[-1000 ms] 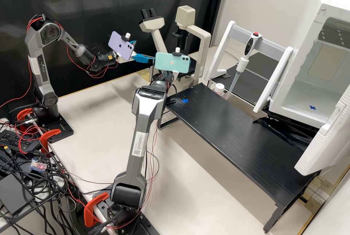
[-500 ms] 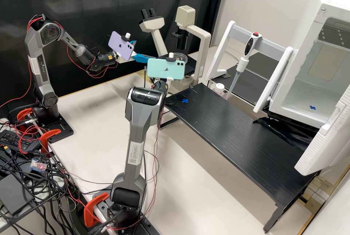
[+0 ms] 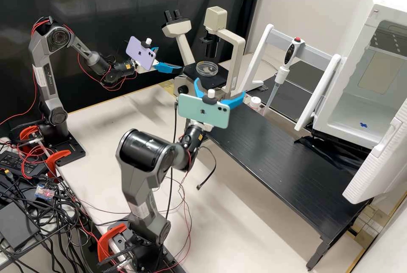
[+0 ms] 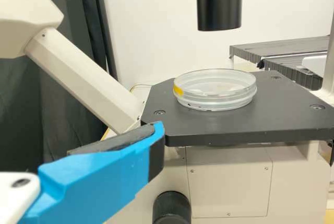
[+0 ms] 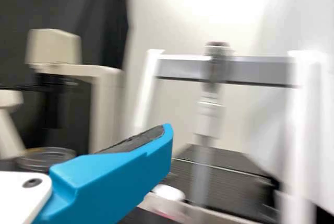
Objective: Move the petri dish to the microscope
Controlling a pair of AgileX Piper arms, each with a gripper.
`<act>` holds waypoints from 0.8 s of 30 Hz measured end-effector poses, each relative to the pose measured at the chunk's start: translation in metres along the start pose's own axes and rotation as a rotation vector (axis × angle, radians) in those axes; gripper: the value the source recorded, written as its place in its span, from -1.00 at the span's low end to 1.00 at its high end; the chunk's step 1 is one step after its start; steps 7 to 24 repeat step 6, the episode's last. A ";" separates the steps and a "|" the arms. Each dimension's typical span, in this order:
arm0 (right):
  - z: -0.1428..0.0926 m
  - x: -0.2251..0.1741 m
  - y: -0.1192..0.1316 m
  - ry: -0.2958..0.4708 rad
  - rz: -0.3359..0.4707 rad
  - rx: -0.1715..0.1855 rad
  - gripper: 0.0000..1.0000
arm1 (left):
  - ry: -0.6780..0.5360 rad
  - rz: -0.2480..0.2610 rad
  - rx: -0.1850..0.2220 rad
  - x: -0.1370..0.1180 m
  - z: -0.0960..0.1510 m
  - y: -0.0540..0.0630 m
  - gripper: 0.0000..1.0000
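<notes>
On the black stage [image 3: 193, 71] of the microscope [image 3: 235, 54] lies the clear round petri dish [image 3: 207, 68], beneath the lamp column. My left gripper [image 3: 170, 59] is open, at the stage's left side and apart from the dish. My right gripper [image 3: 220, 86] stands open and empty in front of the microscope, its blue fingers spread. The left wrist view has the lidded dish [image 4: 215, 89] flat on the stage [image 4: 250, 125], with one left finger [image 4: 99, 177] nearer the camera. In the right wrist view, blurred, a right finger [image 5: 115, 177] overlaps the dish's [image 5: 44, 158] surroundings.
A black raised shelf [image 3: 271, 154] runs right of the right arm. Behind it are a pipette [image 3: 282, 73] on a white frame, a white-capped container [image 3: 255, 102] and an open white chamber [image 3: 352, 107]. Cables hang beside the right arm.
The right arm has folded back from the microscope toward its base, its gripper now higher and in front. The dish, hidden and then partly covered before, is in full view. The left arm has kept still.
</notes>
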 end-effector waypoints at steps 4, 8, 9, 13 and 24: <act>0.026 -0.025 0.014 -0.142 0.064 -0.025 1.00 | 0.000 0.000 0.000 0.000 0.000 0.000 1.00; 0.037 -0.032 0.020 -0.195 0.089 -0.017 1.00 | 0.000 0.000 0.000 0.000 0.000 0.000 1.00; 0.037 -0.032 0.020 -0.195 0.089 -0.017 1.00 | 0.000 0.000 0.000 0.000 0.000 0.000 1.00; 0.037 -0.032 0.020 -0.195 0.089 -0.017 1.00 | 0.000 0.000 0.000 0.000 0.000 0.000 1.00; 0.037 -0.032 0.020 -0.195 0.089 -0.017 1.00 | 0.000 0.000 0.000 0.000 0.000 0.000 1.00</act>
